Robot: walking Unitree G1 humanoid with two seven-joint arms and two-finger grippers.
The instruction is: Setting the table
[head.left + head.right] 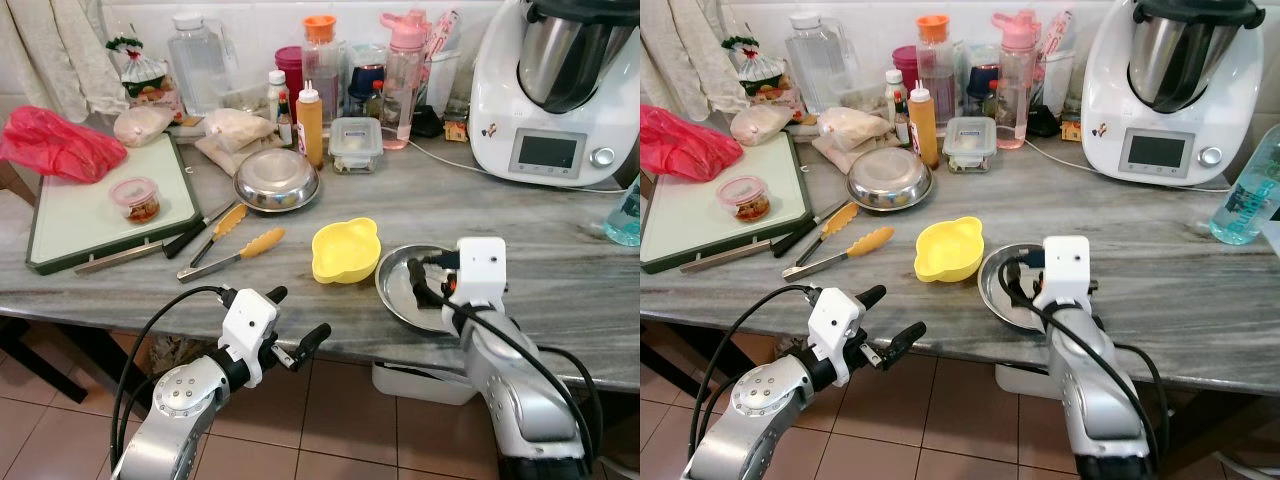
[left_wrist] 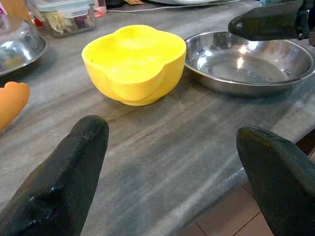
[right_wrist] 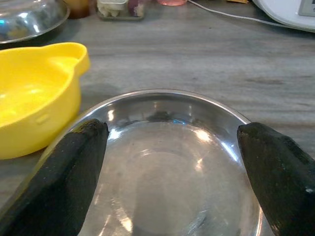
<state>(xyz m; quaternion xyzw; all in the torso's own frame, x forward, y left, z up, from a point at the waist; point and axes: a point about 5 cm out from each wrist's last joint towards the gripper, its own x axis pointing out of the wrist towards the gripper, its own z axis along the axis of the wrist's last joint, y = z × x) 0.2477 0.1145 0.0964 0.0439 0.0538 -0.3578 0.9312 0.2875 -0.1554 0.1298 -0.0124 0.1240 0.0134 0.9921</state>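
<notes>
A yellow lobed bowl [image 1: 345,250] stands near the front of the grey marble table [image 1: 560,250]. Just to its right lies a shallow steel plate [image 3: 167,172], touching or almost touching the bowl. My right gripper [image 1: 422,280] hovers open over the plate's near rim, its fingers [image 3: 64,182] spread about half as wide as the plate, with nothing between them. My left gripper [image 1: 297,318] is open and holds nothing. It hangs in front of the table's front edge, a little above it, pointing toward the yellow bowl [image 2: 133,64].
Orange-tipped tongs [image 1: 235,250] and a knife [image 1: 195,232] lie left of the bowl, beside a green-edged cutting board [image 1: 100,215]. A second steel dish [image 1: 277,180], bottles, containers and a white kitchen machine [image 1: 555,90] crowd the back. A blue bottle [image 1: 625,215] stands far right.
</notes>
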